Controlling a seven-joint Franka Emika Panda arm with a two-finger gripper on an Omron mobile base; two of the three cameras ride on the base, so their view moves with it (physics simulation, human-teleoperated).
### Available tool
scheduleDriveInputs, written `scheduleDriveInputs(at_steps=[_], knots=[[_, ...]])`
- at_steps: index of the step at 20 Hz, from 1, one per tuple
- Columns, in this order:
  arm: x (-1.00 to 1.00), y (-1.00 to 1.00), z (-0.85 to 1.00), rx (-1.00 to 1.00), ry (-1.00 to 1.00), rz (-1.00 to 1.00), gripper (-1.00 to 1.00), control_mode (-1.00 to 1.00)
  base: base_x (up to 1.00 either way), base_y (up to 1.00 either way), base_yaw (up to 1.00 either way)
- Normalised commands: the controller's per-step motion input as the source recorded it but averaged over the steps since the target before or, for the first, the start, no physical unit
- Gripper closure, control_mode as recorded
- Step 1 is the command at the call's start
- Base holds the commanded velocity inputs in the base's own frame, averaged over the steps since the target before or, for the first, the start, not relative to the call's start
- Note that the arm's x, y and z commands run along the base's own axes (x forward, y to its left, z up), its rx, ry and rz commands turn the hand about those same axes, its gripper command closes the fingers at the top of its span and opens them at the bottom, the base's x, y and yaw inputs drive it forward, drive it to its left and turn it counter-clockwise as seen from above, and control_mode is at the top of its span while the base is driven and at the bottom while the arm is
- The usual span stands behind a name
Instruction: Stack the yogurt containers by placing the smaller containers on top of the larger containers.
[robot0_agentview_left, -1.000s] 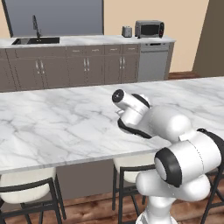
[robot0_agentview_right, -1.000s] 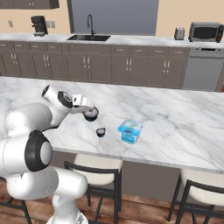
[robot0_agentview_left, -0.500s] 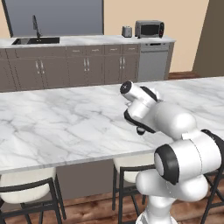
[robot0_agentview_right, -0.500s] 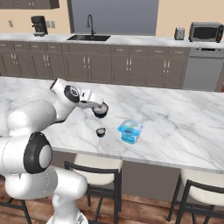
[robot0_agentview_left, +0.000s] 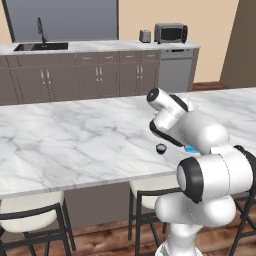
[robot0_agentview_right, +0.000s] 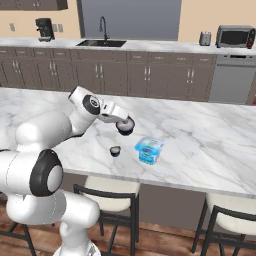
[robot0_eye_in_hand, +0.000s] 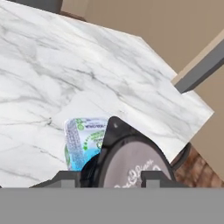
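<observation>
Your gripper (robot0_agentview_right: 124, 125) pinches the wider yogurt cup (robot0_eye_in_hand: 131, 164) aloft, while the smaller cup (robot0_agentview_right: 115, 150) waits on the counter (robot0_agentview_right: 200, 145) below.

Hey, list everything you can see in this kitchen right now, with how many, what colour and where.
larger yogurt container: one, dark with greyish top, held in the gripper above the island counter
smaller yogurt container: one, dark, on the island counter near its front edge
blue tub: one, blue and white, on the counter right of the smaller cup
island counter: one, white marble
stools: dark frames with cream seats, under the island's front
microwave: one, silver, back counter
toaster: one, silver, beside the microwave
coffee maker: one, black, back counter
sink faucet: one, dark
gripper: one, shut on the larger cup
</observation>
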Motion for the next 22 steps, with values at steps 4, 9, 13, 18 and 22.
scheduleDriveInputs(at_steps=[4,9,13,18,22], knots=[[-0.1,-0.39,-0.01,0.0,-0.04,-0.08,1.0,-1.0,0.0,0.0,0.0],[-0.08,-0.29,0.0,0.0,-0.03,-0.05,1.0,-1.0,0.0,0.0,0.0],[-0.03,-0.14,0.0,-0.01,-0.02,-0.02,1.0,-1.0,0.0,0.0,0.0],[0.0,0.06,0.0,-0.08,0.0,0.0,1.0,-1.0,0.0,0.0,0.0],[0.0,0.0,-0.08,-0.07,0.0,0.0,1.0,-1.0,0.0,0.0,0.0]])
